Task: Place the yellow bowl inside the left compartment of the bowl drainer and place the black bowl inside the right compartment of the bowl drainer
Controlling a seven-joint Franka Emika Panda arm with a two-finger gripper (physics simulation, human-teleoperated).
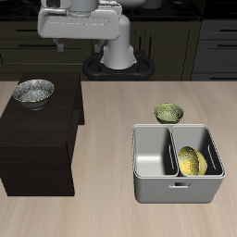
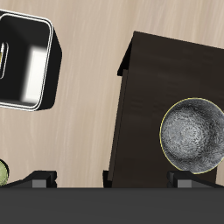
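The black bowl, silvery-grey and speckled, sits upright on top of a dark cabinet. The wrist view looks down on the black bowl, well below my gripper. My gripper is open, its fingertips wide apart with nothing between them. The yellow bowl lies tilted inside the bowl drainer, in the compartment farther from the cabinet. The other compartment holds nothing. In the exterior view the arm is high at the back, and the fingers do not show clearly there.
A small olive-green bowl stands on the table just behind the drainer. The wrist view shows the cabinet top, one end of the drainer and a sliver of the olive-green bowl.
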